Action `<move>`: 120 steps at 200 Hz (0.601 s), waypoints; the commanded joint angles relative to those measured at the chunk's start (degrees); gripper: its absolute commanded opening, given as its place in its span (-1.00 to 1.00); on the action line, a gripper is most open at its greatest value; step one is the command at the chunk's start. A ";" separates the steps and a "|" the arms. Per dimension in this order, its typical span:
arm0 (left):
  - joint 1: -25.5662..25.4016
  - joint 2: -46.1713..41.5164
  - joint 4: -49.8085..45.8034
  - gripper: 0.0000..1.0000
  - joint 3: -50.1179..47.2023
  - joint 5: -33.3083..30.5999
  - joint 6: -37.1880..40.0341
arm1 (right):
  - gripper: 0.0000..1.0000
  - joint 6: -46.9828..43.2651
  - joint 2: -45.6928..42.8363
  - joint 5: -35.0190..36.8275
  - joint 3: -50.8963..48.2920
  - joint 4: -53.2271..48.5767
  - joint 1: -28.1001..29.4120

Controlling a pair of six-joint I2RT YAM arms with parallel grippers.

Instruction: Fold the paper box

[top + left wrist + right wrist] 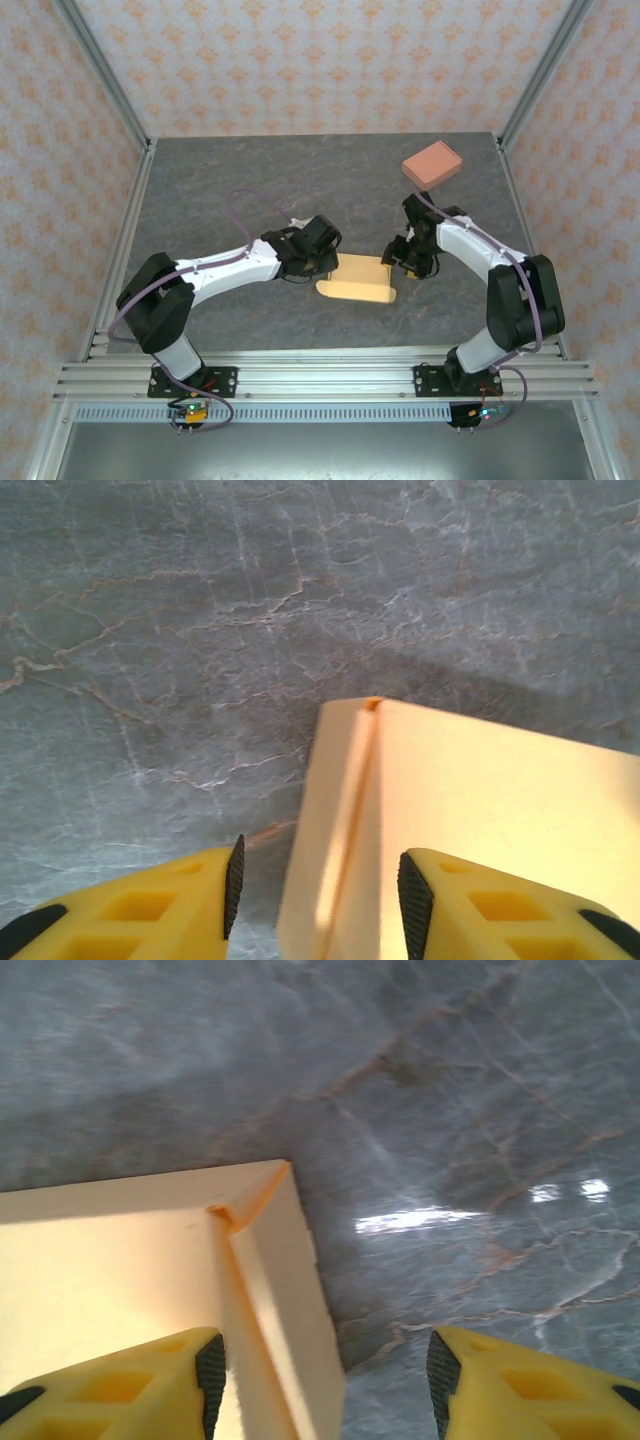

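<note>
The box [360, 278] lies mid-worktop [250, 190], squarely between the two arms, its long axis running left to right. The left gripper [320, 880] hangs over the box's left end, jaws apart, straddling the creased flap [340, 810] and clamped on nothing. The right gripper [325, 1370] mirrors it at the right end, jaws apart either side of the raised wall [280, 1260]. One at each end looks deliberate: I'd say they're set to pinch both ends together, so the box can't slide.

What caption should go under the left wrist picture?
Left pincer open astride one edge of the paper box on the grey table.
</note>
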 commanded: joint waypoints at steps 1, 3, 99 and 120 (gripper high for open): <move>-0.29 -1.18 -5.21 0.01 -0.93 -3.99 6.46 | 0.12 -1.29 0.46 4.54 -1.63 1.43 0.14; -0.28 -1.18 -5.46 0.02 -0.84 -4.07 7.01 | 0.12 -1.18 0.50 4.61 -1.72 1.61 0.16; -0.24 1.59 -0.09 0.16 1.17 8.68 25.79 | 0.08 4.05 -2.12 -1.91 -2.92 9.57 -0.06; -0.11 3.01 1.63 0.14 0.83 10.92 26.30 | 0.06 5.90 -2.08 -6.31 -3.48 11.55 -0.42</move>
